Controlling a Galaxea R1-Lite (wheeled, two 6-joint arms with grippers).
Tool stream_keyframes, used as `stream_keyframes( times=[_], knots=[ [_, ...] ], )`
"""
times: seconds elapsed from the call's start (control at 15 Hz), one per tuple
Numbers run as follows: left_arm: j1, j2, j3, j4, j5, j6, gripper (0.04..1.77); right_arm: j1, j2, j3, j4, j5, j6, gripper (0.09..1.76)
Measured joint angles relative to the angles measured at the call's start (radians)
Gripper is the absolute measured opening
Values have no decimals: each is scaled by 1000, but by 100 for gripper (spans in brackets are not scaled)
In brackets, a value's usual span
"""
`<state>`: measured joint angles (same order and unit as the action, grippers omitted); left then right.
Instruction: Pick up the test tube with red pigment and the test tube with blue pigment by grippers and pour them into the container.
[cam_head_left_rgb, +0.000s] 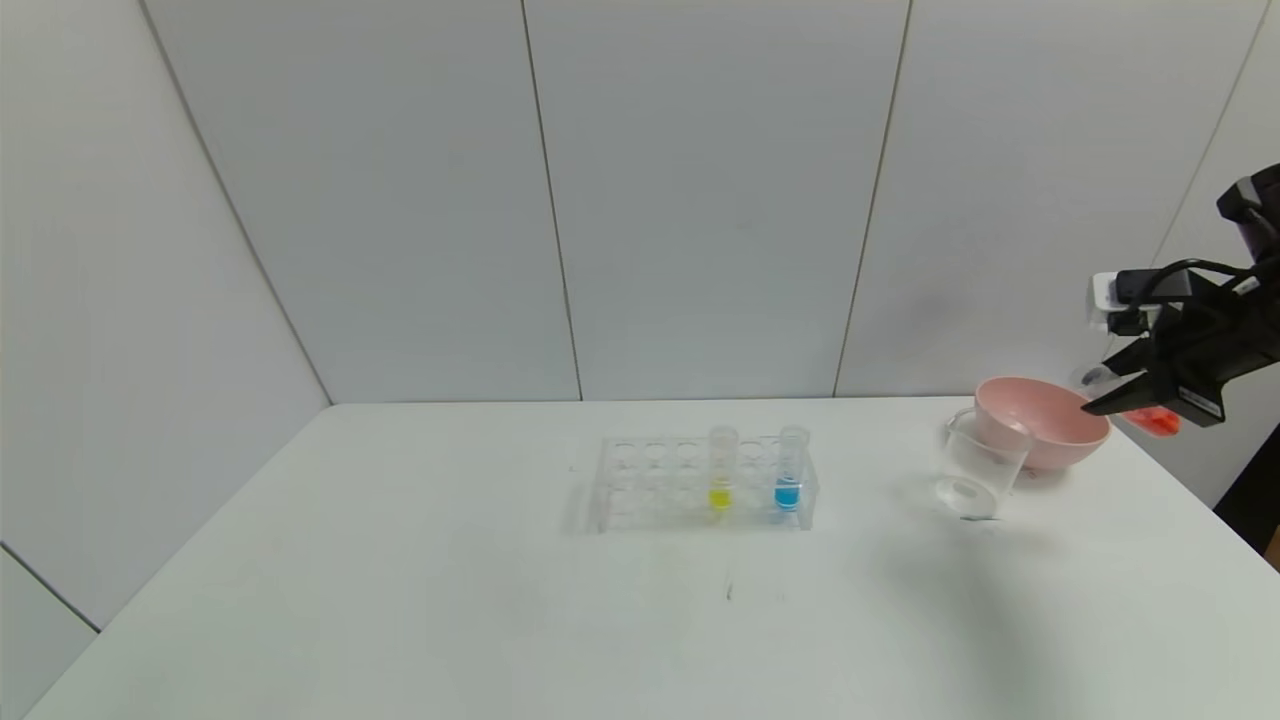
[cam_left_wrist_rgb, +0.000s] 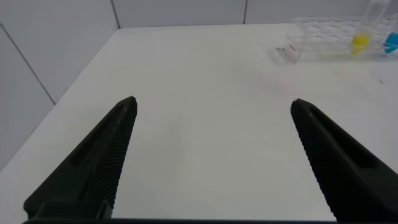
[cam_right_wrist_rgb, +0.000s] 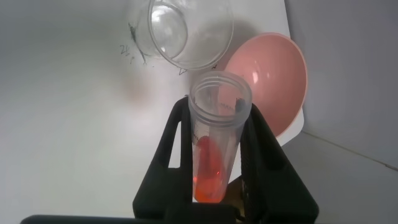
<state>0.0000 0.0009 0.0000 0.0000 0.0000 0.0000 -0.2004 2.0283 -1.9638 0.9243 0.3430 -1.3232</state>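
Now, right gripper (cam_head_left_rgb: 1128, 400): jaws closed on the red tube (cam_right_wrist_rgb: 214, 155), held in the air out past the table's right far corner.
Red tube: lies tilted in the jaws, close to level in the head view; its open mouth points toward the beaker and the red liquid sits at the tapered end, away from it.
Beaker (cam_head_left_rgb: 982, 462): stands upright on the table at about 8 o'clock from the right gripper in the head view, touching or just beside the pink bowl (cam_head_left_rgb: 1045, 420); it looks empty.
Key relation: the tube's long axis already aims roughly at the beaker, but the mouth hangs over the bowl's far side, not over the beaker. My judgement is that the gripper must carry the tube toward 8 o'clock, across the bowl, before tipping it further, or the red liquid would land in the bowl.
Nearer arm: the right one, clearly; the beaker is on its side of the table.
Blue tube (cam_head_left_rgb: 790, 470): upright in the clear rack (cam_head_left_rgb: 640, 482) at the table's middle, at the rack's right end, with a yellow tube (cam_head_left_rgb: 722, 470) a little to its left.
Left gripper (cam_left_wrist_rgb: 212, 107): jaws spread wide, holding nothing, hovering over bare table (cam_head_left_rgb: 400, 580) well apart from the rack, idle.
Progress: red tube lifted, not yet poured; blue tube untouched.
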Motion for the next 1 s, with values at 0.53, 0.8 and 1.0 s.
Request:
stream_keyframes(
  times=[0.53,0.8,1.0],
  knots=[
    [0,0,0,0,0,0,176,64,55,-36,0,-139,-4,50],
    [0,0,0,0,0,0,176,83,64,-36,-34,-206,-6,50],
    [0,0,0,0,0,0,176,97,69,-36,-59,-265,-9,50]
  ],
)
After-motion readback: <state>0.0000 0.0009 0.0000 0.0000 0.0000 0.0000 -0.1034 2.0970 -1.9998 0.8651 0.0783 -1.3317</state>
